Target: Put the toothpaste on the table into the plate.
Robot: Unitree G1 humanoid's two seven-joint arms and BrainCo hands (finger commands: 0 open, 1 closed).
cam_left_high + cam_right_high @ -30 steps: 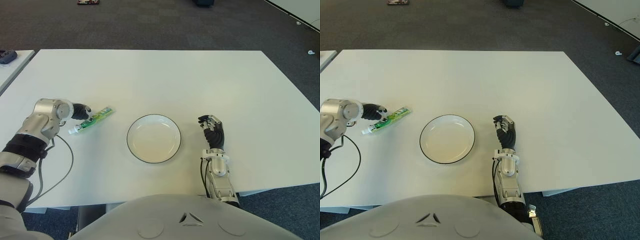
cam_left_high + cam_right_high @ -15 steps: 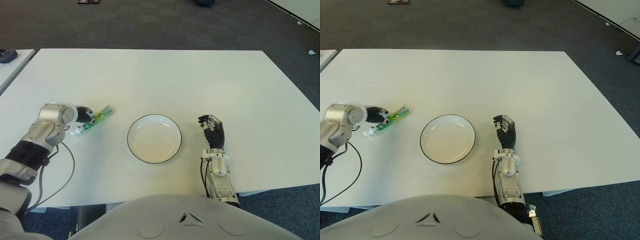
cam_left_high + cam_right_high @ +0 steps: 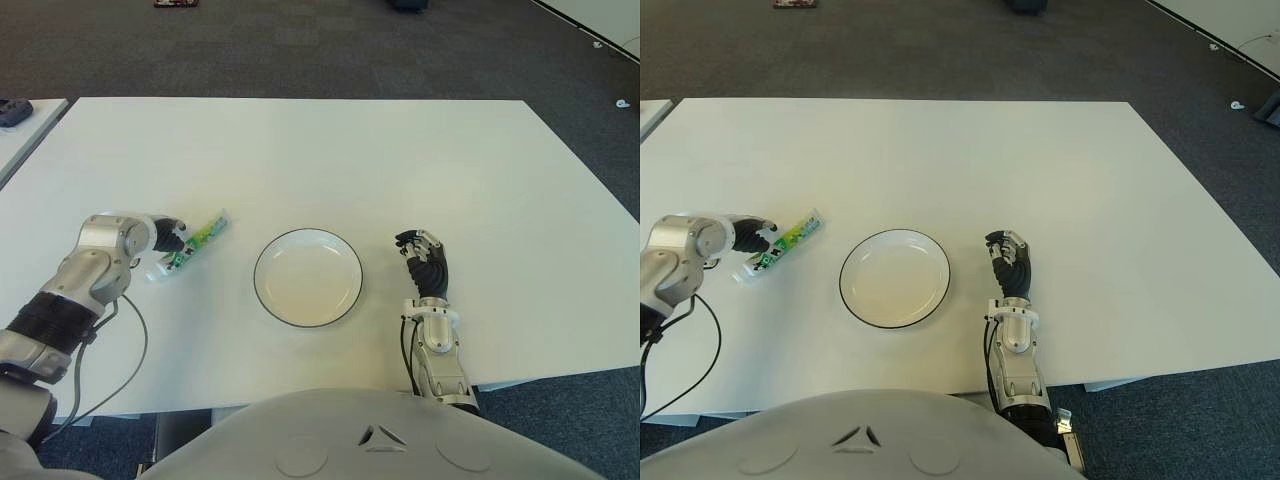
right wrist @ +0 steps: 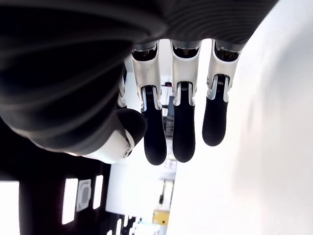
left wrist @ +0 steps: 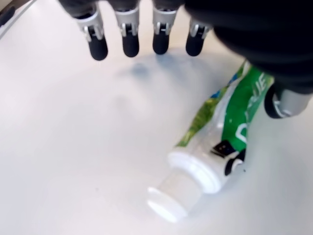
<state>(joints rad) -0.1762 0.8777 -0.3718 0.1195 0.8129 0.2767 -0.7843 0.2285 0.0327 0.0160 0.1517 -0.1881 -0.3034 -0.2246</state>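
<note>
Toothpaste [image 3: 190,245] on white table [image 3: 330,160]

Place: I read this as an office or lab-style test room, not a home.
Floor: I see dark grey carpet tiles [image 3: 300,50] all around, the hard-wearing sort laid in workplaces.
Table: the big plain white table [image 3: 330,160] in front of me looks like a meeting or work desk, bare-topped with square edges.
Second desk: I can see the corner of another white table [image 3: 25,135] at my far left, with a small dark object [image 3: 15,112] on it that I cannot make out.
Edges: there is a pale strip of wall or floor edge [image 3: 590,25] at the far right corner, and small items lie on the carpet at the top [image 3: 176,4], too small to name.
</note>
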